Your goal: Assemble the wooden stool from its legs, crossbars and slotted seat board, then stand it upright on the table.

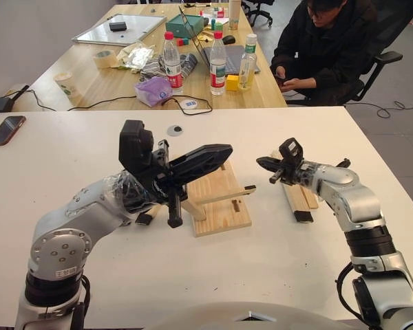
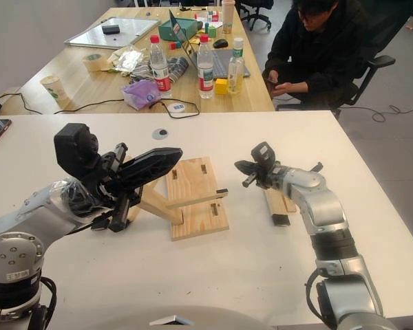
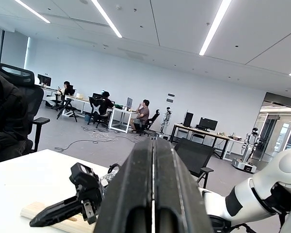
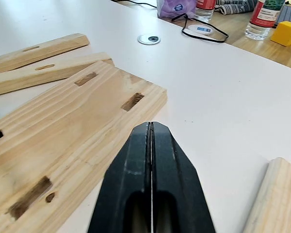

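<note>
I see bare table [image 1: 275, 275] in front of the seat board [image 1: 227, 214]. A leg [image 1: 224, 196] slants over it, and loose legs [image 1: 300, 205] lie to its right.

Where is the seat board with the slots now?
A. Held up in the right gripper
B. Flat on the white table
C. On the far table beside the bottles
B: the seat board lies flat on the white table, and the right gripper is shut with nothing in it.

You have a white surface [image 1: 69, 158] with the slotted seat board [image 1: 224, 216] resting at its centre and loose legs [image 1: 297, 199] to the board's right. A phone [image 1: 5, 129] lies at the left edge. A round disc [image 1: 175, 130] sits toward the far side.
</note>
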